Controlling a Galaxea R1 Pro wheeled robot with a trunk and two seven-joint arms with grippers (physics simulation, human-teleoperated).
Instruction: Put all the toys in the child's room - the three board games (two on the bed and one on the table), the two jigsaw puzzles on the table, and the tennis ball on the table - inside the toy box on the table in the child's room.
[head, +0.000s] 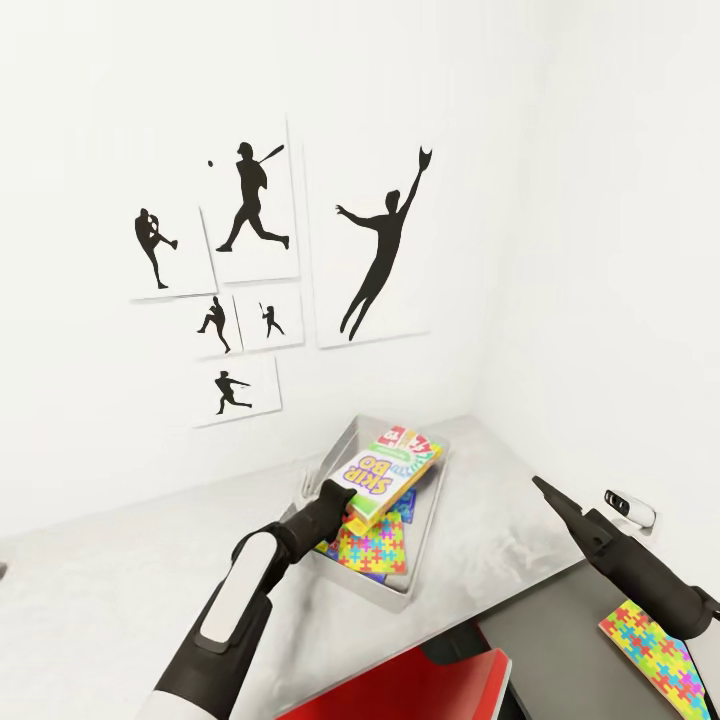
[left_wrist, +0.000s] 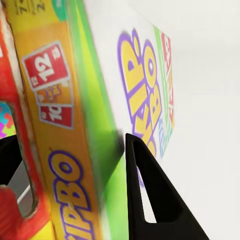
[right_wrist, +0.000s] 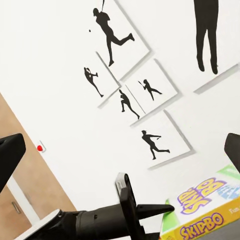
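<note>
The left gripper (head: 335, 497) is clamped on the Skip-Bo board game (head: 388, 476), holding it tilted over the toy box (head: 385, 583) on the table (head: 110, 600). Inside the toy box, under the game, lies a jigsaw puzzle (head: 372, 545). The right gripper (head: 545, 492) hovers beside the toy box; it is open. A second jigsaw puzzle (head: 655, 650) lies beyond the table's edge.

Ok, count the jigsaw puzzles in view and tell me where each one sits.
2. One jigsaw puzzle lies in the toy box, partly under the Skip-Bo box. The second jigsaw puzzle lies off the table beside the right arm. More could be hidden beneath.
</note>
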